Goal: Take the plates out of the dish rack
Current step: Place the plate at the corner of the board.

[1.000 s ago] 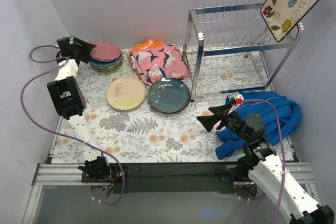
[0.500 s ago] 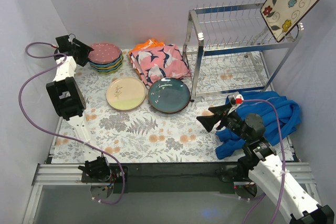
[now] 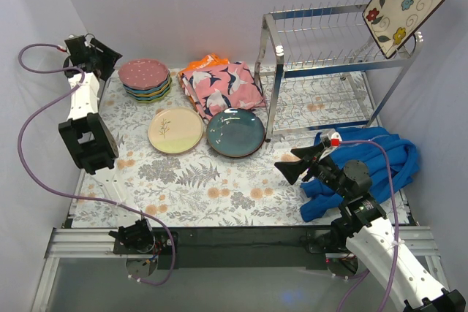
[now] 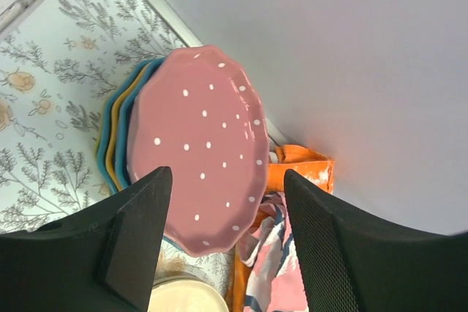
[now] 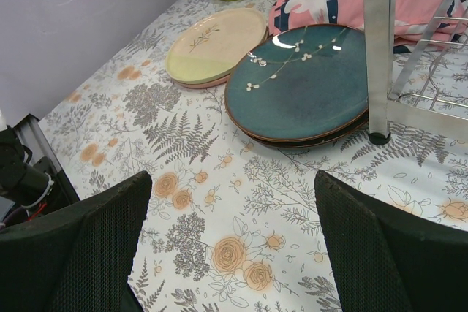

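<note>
The chrome dish rack point(image 3: 322, 71) stands at the back right, with a square floral plate point(image 3: 406, 6) leaning on its top right corner. A pink dotted plate point(image 3: 145, 72) point(image 4: 197, 137) tops a stack of dotted plates at the back left. A cream plate point(image 3: 175, 130) point(image 5: 216, 45) and a dark teal plate point(image 3: 235, 132) point(image 5: 300, 82) lie flat mid-table. My left gripper point(image 3: 108, 58) point(image 4: 225, 184) hovers open just left of the stack, holding nothing. My right gripper point(image 3: 287, 162) point(image 5: 230, 188) is open and empty above the floral tablecloth, near the teal plate.
A pink bird-print cloth point(image 3: 223, 85) lies between the stack and the rack, with something orange point(image 3: 208, 60) behind it. A blue garment point(image 3: 373, 158) is heaped in front of the rack beside the right arm. Walls close in on the left, back and right.
My left gripper has let go of the pink dotted plate on the stack, opened a little wider and drawn back to the left and upward. The right arm has not moved.
</note>
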Tool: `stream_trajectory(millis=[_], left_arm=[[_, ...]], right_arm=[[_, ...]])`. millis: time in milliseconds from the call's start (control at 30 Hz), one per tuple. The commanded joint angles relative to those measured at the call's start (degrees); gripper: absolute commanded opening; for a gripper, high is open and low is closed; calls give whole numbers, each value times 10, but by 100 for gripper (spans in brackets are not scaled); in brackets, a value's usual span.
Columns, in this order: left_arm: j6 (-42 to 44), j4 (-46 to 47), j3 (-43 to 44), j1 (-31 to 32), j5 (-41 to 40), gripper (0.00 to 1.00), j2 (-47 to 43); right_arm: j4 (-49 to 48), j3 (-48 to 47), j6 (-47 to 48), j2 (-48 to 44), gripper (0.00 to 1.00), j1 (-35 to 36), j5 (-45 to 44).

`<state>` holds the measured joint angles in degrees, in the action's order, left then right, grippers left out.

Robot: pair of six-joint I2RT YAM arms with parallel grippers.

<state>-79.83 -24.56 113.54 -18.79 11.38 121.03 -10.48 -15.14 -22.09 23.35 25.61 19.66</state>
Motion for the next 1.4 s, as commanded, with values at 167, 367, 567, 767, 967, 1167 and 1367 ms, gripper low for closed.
stream_trajectory(millis=[167,367,567,767,967,1167,1367], left_arm=[[1,21,-2,8,29,61,24],[-4,28,-12,9,41,61,51],[-11,28,-19,9,44,61,40],[-9,-5,-9,12,34,61,4],[2,-10,-72,59,32,62,-104],[-6,89,-292,153,37,64,-270],[-38,175,-441,297,-5,66,-377]], right_arm=[[-26,1,10,7,96,0,6],[-26,1,11,-3,96,-1,6],[-25,-1,10,1,96,-1,-14],[-25,-2,10,17,96,0,-24],[-17,-8,19,16,96,0,-51],[-5,-16,18,15,96,0,-65],[9,-39,-14,20,97,0,-69]])
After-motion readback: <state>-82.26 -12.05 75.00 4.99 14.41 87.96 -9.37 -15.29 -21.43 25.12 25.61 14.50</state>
